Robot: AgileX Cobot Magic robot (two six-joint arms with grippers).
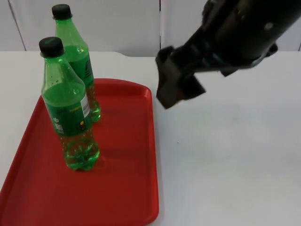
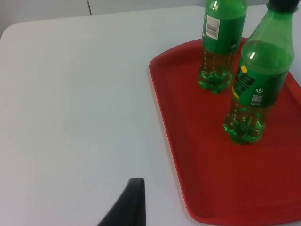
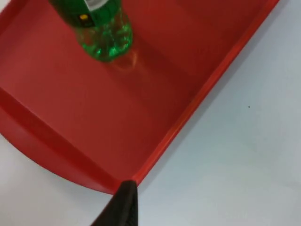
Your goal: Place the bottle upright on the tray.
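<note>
My right arm point(image 1: 235, 33) is a chunky, matte black thing, ending in a blocky dark tool point(image 1: 176, 89) with squared-off edges, and each wrist view catches one tapered black fingertip point(image 2: 127, 207).

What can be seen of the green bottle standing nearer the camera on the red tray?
The nearer bottle is clear green plastic with a black screw cap, a green label with a white barcode panel, and a lobed base. It holds a clear liquid and stands upright, capped, on the red tray, which alone touches it. A second, similar bottle stands apart behind it. The right gripper hangs beside the tray, clear of it.
</note>
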